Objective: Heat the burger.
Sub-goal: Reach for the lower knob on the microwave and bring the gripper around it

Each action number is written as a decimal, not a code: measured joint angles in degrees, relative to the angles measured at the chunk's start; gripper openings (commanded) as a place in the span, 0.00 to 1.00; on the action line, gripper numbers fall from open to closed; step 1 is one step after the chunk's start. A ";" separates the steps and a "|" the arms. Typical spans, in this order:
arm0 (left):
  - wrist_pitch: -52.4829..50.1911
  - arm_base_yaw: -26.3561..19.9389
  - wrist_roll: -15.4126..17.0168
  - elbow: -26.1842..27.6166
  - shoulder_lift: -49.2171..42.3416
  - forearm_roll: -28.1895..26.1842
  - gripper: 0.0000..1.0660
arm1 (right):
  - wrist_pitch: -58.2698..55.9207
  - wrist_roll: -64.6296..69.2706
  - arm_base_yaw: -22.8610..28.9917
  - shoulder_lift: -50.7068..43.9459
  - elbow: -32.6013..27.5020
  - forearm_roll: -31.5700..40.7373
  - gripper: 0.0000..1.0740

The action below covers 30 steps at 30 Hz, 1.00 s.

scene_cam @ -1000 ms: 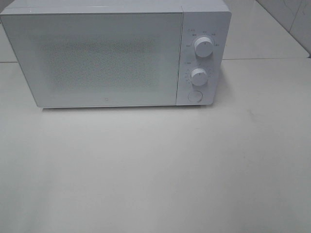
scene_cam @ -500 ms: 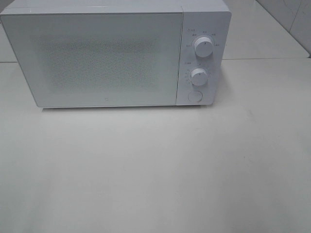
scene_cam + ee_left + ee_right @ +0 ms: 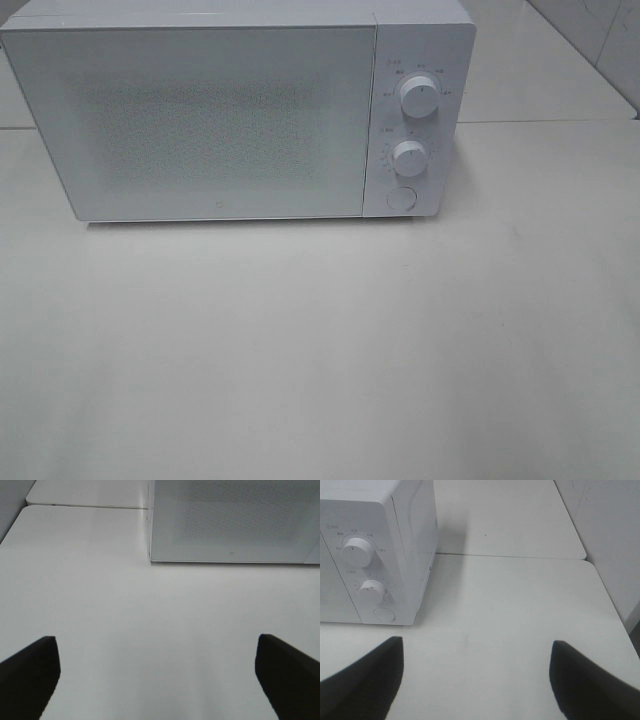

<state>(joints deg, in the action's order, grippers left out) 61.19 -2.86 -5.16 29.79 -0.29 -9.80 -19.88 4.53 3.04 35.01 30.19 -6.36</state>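
Observation:
The burger is out of view in every frame. A white microwave (image 3: 220, 110) stands at the back of the table with its door shut, and it shows again in the left wrist view (image 3: 235, 520) and the right wrist view (image 3: 375, 550). Neither arm appears in the exterior high view. My left gripper (image 3: 157, 677) hovers over bare table in front of the microwave's left corner, open and empty. My right gripper (image 3: 477, 677) hangs to the right of the microwave's control panel, open and empty as well.
The control panel carries two round knobs (image 3: 419, 96) (image 3: 409, 157) and a round button (image 3: 400, 198). The white table (image 3: 320, 350) ends in an edge on the right (image 3: 610, 600), with a second tabletop (image 3: 505, 515) behind and a wall beyond.

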 measured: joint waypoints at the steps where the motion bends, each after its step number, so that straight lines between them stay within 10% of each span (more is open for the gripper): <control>1: 0.00 0.00 0.00 0.00 0.00 0.00 0.92 | 0.00 0.00 0.00 0.00 0.00 0.00 0.71; 30: 0.00 0.00 0.00 0.00 0.00 0.00 0.92 | 46.70 0.63 0.00 20.11 -13.41 0.11 0.71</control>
<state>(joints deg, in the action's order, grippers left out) 61.19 -2.86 -5.16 29.79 -0.29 -9.80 26.81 5.16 3.04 55.12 16.79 -6.25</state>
